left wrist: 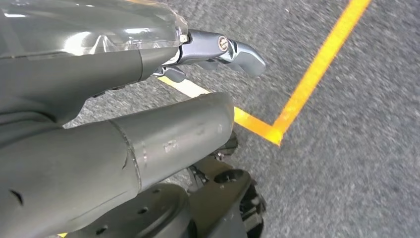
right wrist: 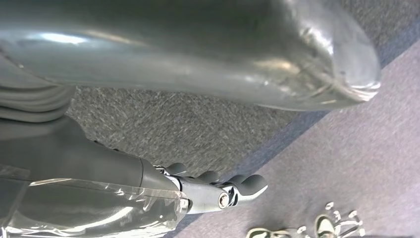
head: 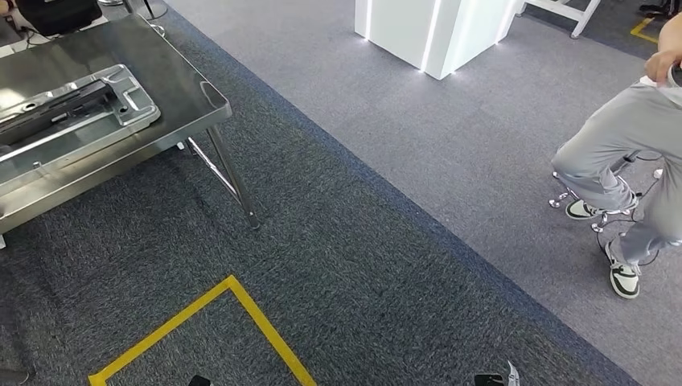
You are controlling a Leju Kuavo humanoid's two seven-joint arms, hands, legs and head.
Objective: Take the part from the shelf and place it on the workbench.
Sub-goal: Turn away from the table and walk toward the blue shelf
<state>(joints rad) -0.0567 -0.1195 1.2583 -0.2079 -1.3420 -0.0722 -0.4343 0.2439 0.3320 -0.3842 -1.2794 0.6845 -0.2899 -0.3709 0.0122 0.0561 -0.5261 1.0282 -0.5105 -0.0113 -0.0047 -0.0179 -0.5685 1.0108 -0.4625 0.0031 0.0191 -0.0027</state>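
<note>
The part (head: 68,112) is a flat, shiny grey metal piece with raised edges and small holes. It lies on the steel counter (head: 173,68), and the picture's edge cuts it off. The left hand (left wrist: 218,52) hangs over the carpet by a yellow tape line (left wrist: 317,69), holding nothing, fingers straight. The right hand (right wrist: 213,191) holds nothing too, fingers a little bent. A person (head: 627,153) sits far off, partly cut off.

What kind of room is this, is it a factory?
Probably a robot test lab or workshop rather than a real factory. A steel workbench holds a pressed metal part, yellow tape marks a square on the grey carpet, and a person sits nearby on a stool.
</note>
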